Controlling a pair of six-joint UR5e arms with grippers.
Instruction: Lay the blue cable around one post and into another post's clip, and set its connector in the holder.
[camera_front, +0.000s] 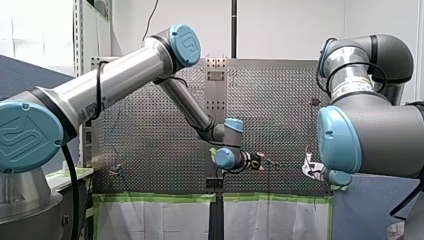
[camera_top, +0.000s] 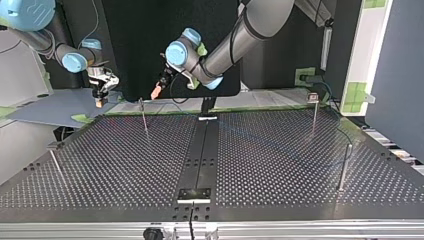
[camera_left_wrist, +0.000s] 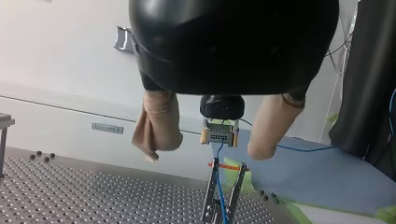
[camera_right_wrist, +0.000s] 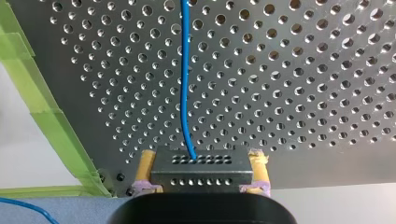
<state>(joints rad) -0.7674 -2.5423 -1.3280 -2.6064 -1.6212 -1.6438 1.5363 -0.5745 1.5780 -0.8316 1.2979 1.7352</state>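
Note:
My right gripper is shut on the grey connector, whose holed face shows between the yellow pads. The blue cable runs from it out over the perforated table. In the left wrist view the same connector hangs just above a forked post clip, with the cable dropping into the fork. My left gripper stands open, its beige pads wide apart and holding nothing. In the top view my right gripper is at the far left edge and my left gripper hovers beside it.
Thin posts stand at the back left, back right, right and left of the top view. A black centre strip carries a holder near the front and another at the back. Green tape edges the table.

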